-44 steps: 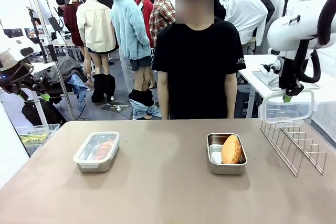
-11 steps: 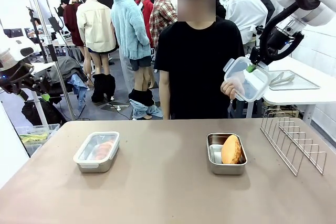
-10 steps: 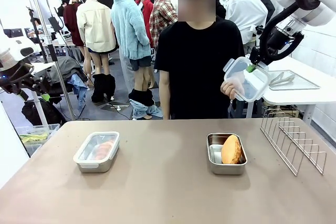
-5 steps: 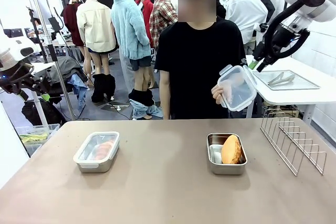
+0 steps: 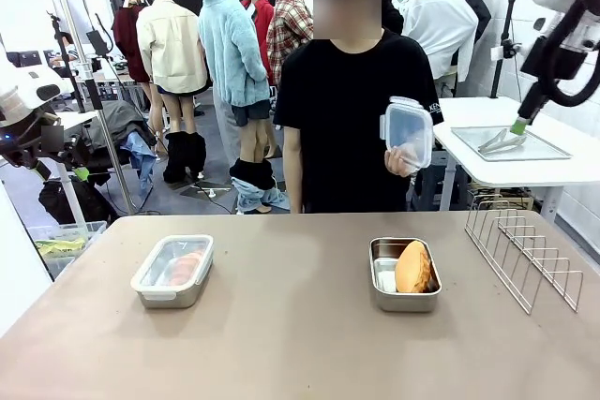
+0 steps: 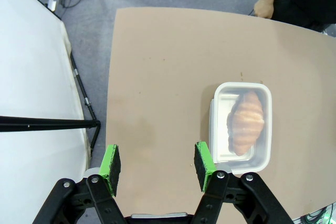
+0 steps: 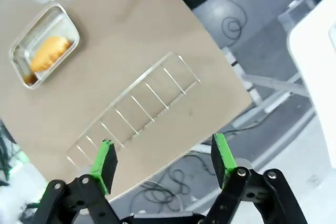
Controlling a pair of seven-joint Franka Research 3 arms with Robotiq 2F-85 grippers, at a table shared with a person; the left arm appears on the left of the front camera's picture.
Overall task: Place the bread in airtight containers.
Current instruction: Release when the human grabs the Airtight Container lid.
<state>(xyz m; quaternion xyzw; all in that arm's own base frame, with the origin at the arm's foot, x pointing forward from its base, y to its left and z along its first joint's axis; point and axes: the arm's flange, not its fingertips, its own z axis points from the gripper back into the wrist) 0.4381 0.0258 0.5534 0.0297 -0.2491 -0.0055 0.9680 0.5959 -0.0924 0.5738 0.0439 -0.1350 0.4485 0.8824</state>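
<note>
From my seat, nearest stuff first: on the table point(image 5: 281, 344) there's the left container point(image 5: 173, 271), lid already on, with the croissant point(image 6: 247, 121) showing through the clear top. In the left wrist view it sits just past the left end effector point(image 6: 157, 162), whose green pads are spread wide with nothing between them, hovering above the table's edge.

Over on the right side of the table is the open steel container point(image 5: 405, 274) with the bun point(image 5: 413, 267) lying in it, no lid on that one. The wire rack point(image 5: 523, 255) stands well off to its right, near the table's edge.

The right end effector point(image 7: 164, 159) is up high and off to the right; looking down its fingers I see them wide apart and empty, with the rack and the open container far below. In the front view I mostly catch one green fingertip point(image 5: 518, 125) of it.

Farthest back, the person across the table holds the clear lid point(image 5: 409, 132) upright in one hand point(image 5: 400, 162) at chest height, clear of the end effector.
</note>
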